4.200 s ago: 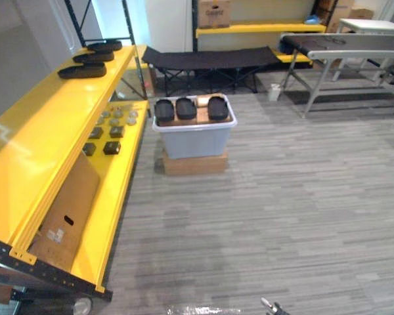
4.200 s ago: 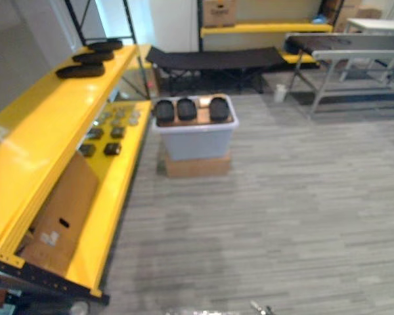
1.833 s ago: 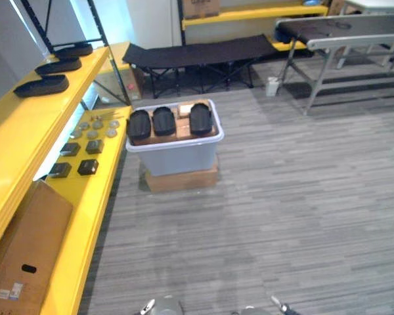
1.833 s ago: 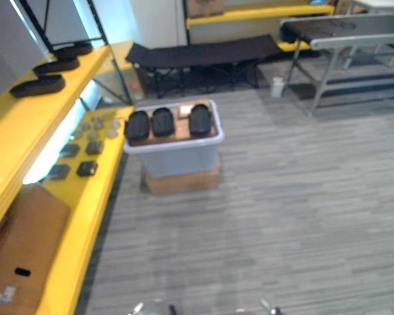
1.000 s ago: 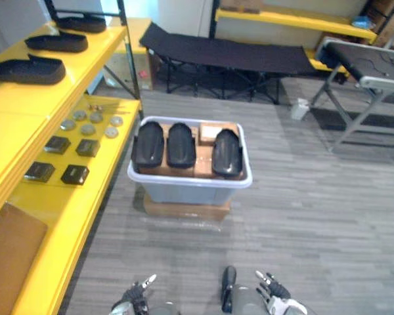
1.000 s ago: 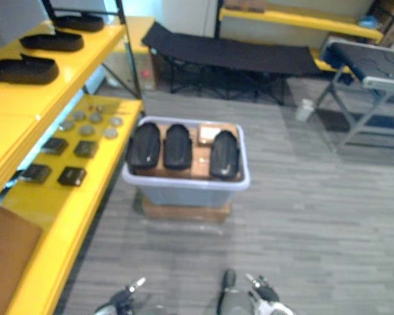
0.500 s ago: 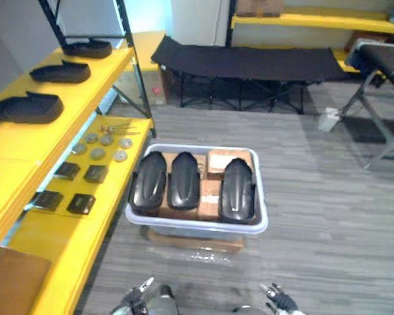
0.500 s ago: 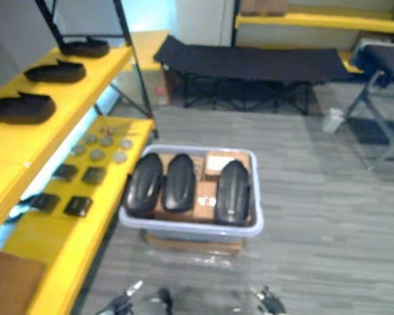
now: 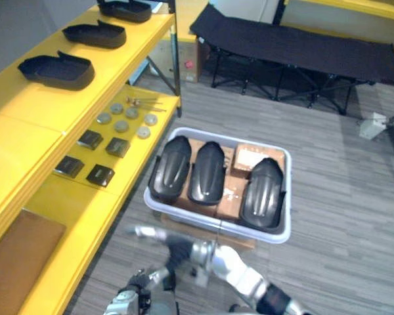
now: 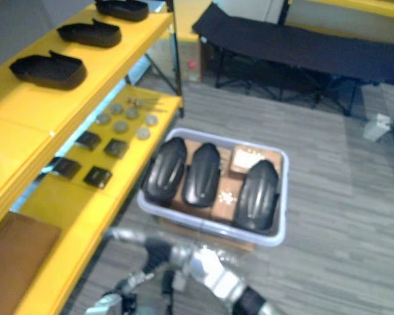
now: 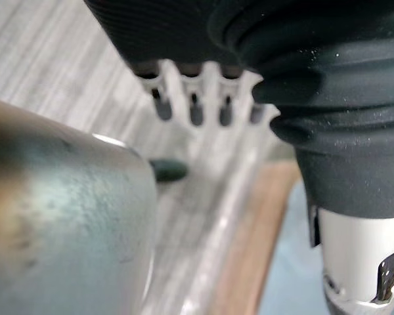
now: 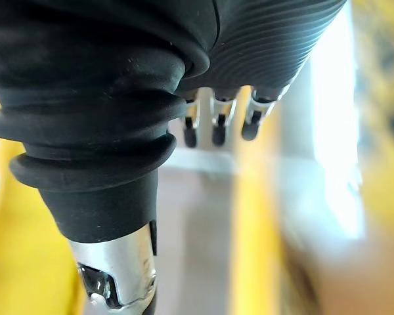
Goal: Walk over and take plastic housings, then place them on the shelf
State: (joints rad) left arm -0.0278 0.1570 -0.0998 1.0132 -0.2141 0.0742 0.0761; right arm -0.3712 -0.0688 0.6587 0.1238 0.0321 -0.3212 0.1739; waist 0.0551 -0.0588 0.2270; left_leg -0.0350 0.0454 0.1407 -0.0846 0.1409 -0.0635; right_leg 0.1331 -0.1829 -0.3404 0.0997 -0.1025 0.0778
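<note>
Three black plastic housings (image 9: pixel 207 172) lie side by side on cardboard boxes inside a grey tote (image 9: pixel 281 233) on the floor just ahead. Three more black housings (image 9: pixel 56 69) sit in a row on the top level of the yellow shelf (image 9: pixel 26 131) at the left. My right hand (image 9: pixel 159 236) reaches across low in front of the tote's near left corner, open with straight fingers (image 12: pixel 213 121) and holding nothing. My left hand (image 9: pixel 136 290) is at the bottom edge below it, fingers (image 11: pixel 190 98) straight and empty.
The shelf's lower level carries small dark square parts (image 9: pixel 95 157), round discs (image 9: pixel 121 123) and a flat cardboard piece (image 9: pixel 20 252). A black folding cot (image 9: pixel 295 49) stands beyond the tote. Grey plank floor lies open to the right of the tote.
The view has closed in on the tote, which now sits larger and nearer. My right arm has swung up into view, across to the left in front of the tote.
</note>
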